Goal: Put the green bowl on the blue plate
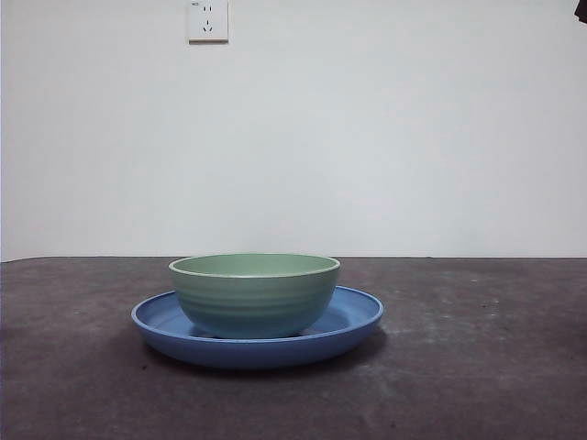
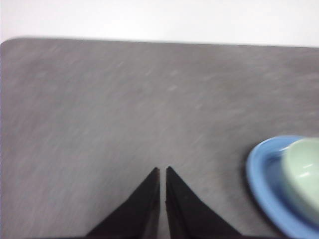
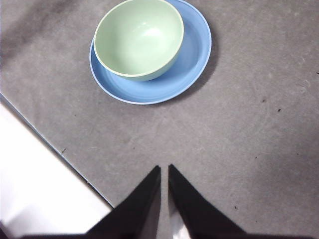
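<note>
The pale green bowl (image 1: pixel 254 293) stands upright inside the blue plate (image 1: pixel 353 321) on the dark table, a little left of the plate's middle. From the right wrist view the green bowl (image 3: pixel 138 39) sits toward one side of the blue plate (image 3: pixel 192 59), and nothing is in it. My right gripper (image 3: pixel 164 168) is shut, empty, and well away from the plate over bare table. My left gripper (image 2: pixel 162 170) is shut and empty too, with the blue plate (image 2: pixel 264 184) and green bowl (image 2: pixel 304 169) off to its side. A black tip (image 1: pixel 581 9) shows at the front view's top right corner.
The grey table's edge (image 3: pixel 55 149) runs close to my right gripper, with white floor beyond it. A white wall with a socket (image 1: pixel 208 20) stands behind the table.
</note>
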Available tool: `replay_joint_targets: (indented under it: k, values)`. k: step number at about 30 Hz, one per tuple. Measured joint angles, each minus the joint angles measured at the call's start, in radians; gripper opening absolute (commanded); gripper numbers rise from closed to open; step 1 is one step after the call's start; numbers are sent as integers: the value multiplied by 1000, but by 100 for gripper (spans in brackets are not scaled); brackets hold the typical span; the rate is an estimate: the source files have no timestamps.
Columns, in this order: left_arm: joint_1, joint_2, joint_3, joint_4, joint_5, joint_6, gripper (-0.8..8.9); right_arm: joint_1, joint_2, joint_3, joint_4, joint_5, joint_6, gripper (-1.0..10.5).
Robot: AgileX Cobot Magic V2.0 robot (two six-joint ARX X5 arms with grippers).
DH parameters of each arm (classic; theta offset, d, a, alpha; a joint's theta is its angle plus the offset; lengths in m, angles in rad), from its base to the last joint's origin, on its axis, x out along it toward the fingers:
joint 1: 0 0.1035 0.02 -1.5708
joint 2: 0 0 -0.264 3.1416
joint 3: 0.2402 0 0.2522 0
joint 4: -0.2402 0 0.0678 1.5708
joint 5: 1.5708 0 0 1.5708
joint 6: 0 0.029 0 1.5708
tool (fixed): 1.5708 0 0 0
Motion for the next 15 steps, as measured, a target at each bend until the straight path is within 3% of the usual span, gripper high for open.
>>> replay_joint_targets:
  k: [6, 15]
  values:
    - [3, -112, -182, 148, -61, -24, 20, 0, 0, 0, 0, 0, 0, 21]
    - [13, -198, -254, 164, -84, -55, 20, 0, -1, 0, 0, 0, 0, 21]
